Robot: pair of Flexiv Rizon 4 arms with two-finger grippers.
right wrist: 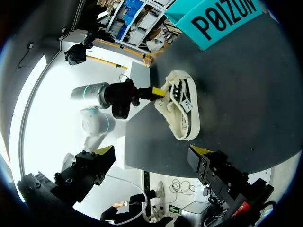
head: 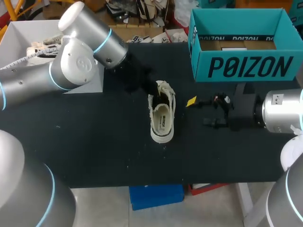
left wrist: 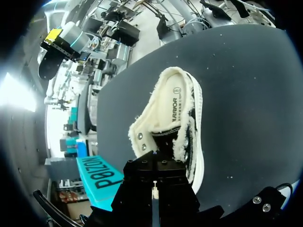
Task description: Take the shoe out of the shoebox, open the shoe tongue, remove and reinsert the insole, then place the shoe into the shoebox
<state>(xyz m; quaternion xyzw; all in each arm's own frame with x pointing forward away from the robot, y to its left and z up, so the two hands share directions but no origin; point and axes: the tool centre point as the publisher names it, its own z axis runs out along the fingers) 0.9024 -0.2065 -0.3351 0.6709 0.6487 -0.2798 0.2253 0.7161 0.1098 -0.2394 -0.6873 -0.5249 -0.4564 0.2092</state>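
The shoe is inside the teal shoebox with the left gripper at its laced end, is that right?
No. The head view shows the shoe on the black table, outside the teal shoebox; the left gripper is at its laced end.

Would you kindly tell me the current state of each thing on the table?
shoe: out of the box, upright on its sole.
insole: lying inside the shoe.
shoebox: open, no shoe inside.
right gripper: open, apart from the shoe.
left gripper: at the shoe's laced end, grip unclear.
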